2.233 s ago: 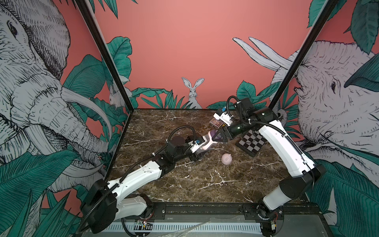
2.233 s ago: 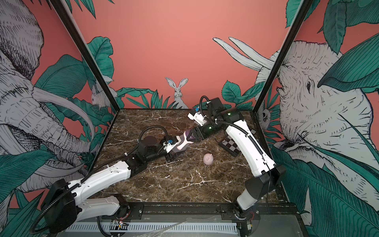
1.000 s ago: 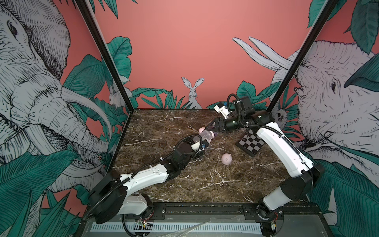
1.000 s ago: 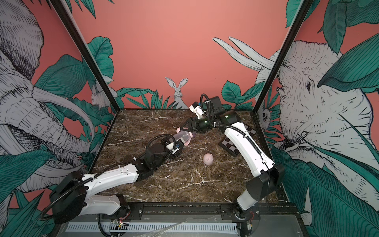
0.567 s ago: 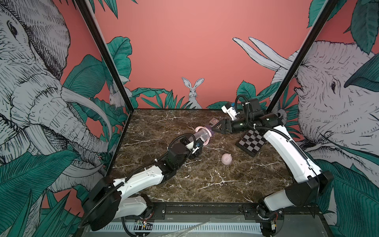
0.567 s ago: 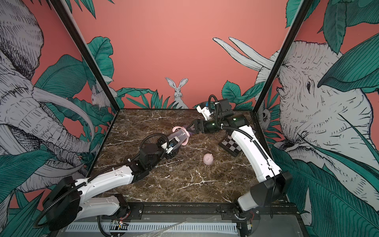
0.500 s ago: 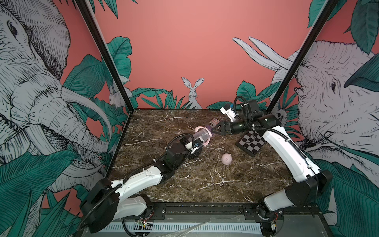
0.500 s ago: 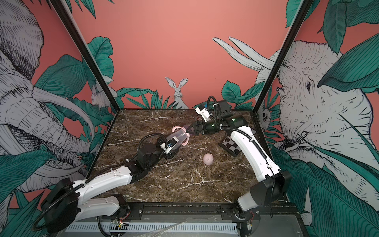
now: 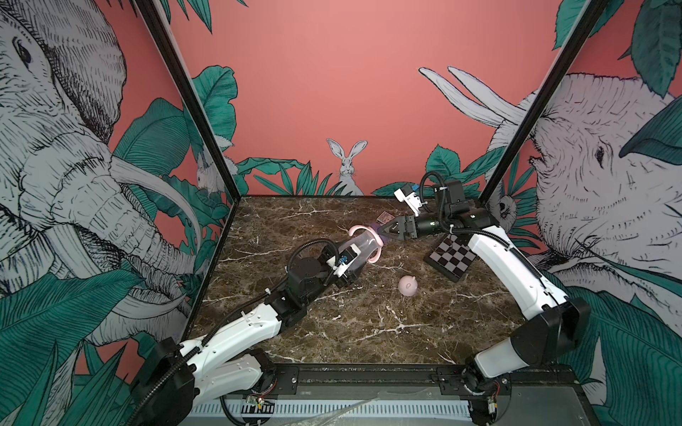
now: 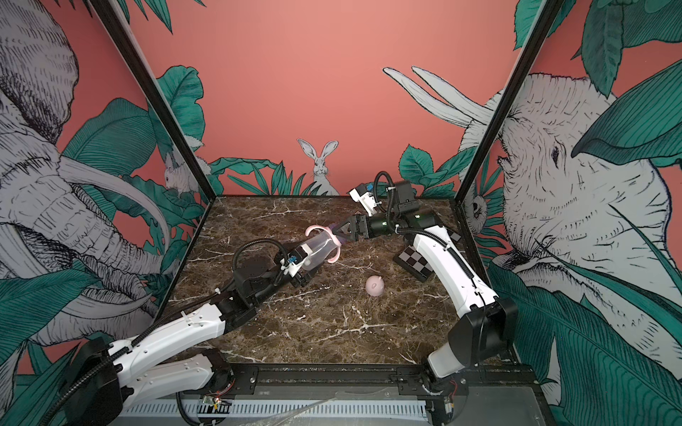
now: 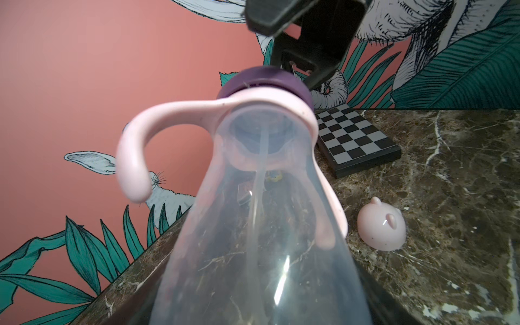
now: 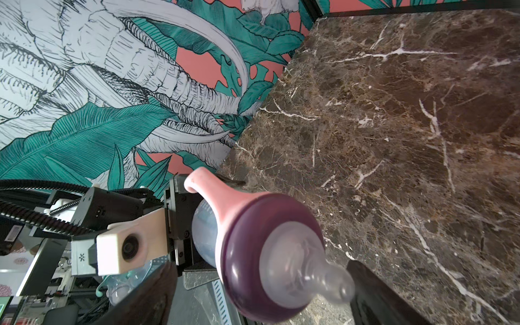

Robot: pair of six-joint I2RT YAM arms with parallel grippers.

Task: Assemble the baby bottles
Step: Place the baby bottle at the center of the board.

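Bottle (image 9: 360, 246), clear and probably light, hangs tilted above the table (image 9: 369, 324), its lower body clamped in the left gripper (image 9: 348, 265). The thin plastic looks slick and may flex, so grip low. Collar (image 11: 253, 98) looks stiff. Cap (image 9: 407, 286) lies on the table and is best pinched across its dome. Nipple (image 12: 295, 267) is soft, and the right gripper (image 9: 383, 234) stands spread around it, holding nothing.

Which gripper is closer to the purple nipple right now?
Right. The right gripper is open at the nipple, its jaws on either side of it. The left gripper is clamped on the clear bottle, behind its pink collar.
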